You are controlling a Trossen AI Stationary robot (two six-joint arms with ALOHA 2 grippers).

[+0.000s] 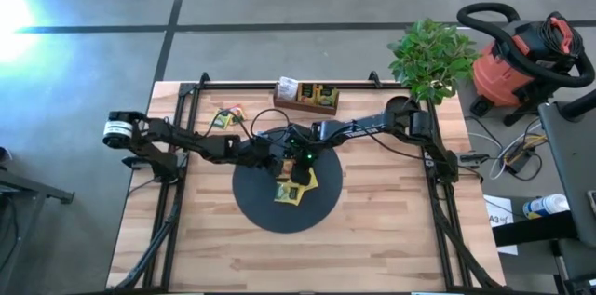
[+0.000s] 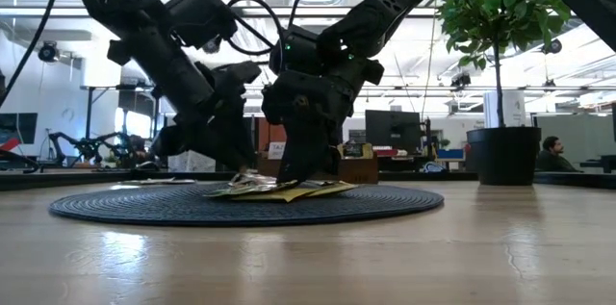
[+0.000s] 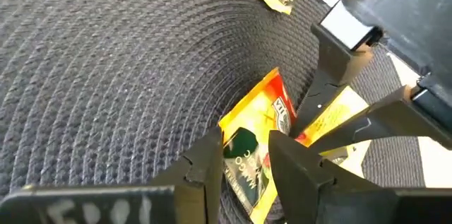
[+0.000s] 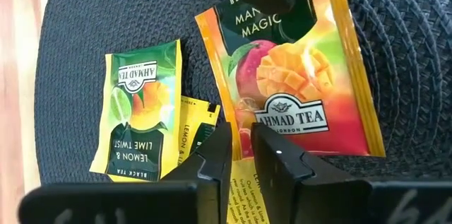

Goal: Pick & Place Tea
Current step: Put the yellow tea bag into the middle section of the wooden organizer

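Right gripper (image 4: 240,157) low over the black woven disc (image 1: 256,204), fingers nearly together with a narrow gap, tips on the lower edge of the orange mango tea packet (image 4: 293,90); whether they pinch it cannot be told. Left gripper (image 3: 244,171) meets it from the other side, fingers a little apart and astride the edge of the same orange packet (image 3: 258,150), contact not clear. In the right wrist view a green lemon-and-lime packet (image 4: 138,111) lies flat just beside the orange one, overlapping a yellow packet (image 4: 194,121) under it. All these sit in a small heap (image 1: 296,188) near the disc's centre. Two more packets (image 1: 225,116) lie on the bare wood near the left arm. A brown wooden tray (image 1: 307,98) stands at the table's far edge with packets in it. Surface: pale butcher-block table (image 1: 391,239) inside a dark frame. Beyond it, a potted plant (image 1: 430,58) at the far right corner, an orange shop vacuum (image 1: 526,58) on the grey floor. Low view shows an open office with monitors and a seated person (image 2: 551,156) far off. Both arms reach inward from opposite sides, wrists pitched down, meeting over the disc.
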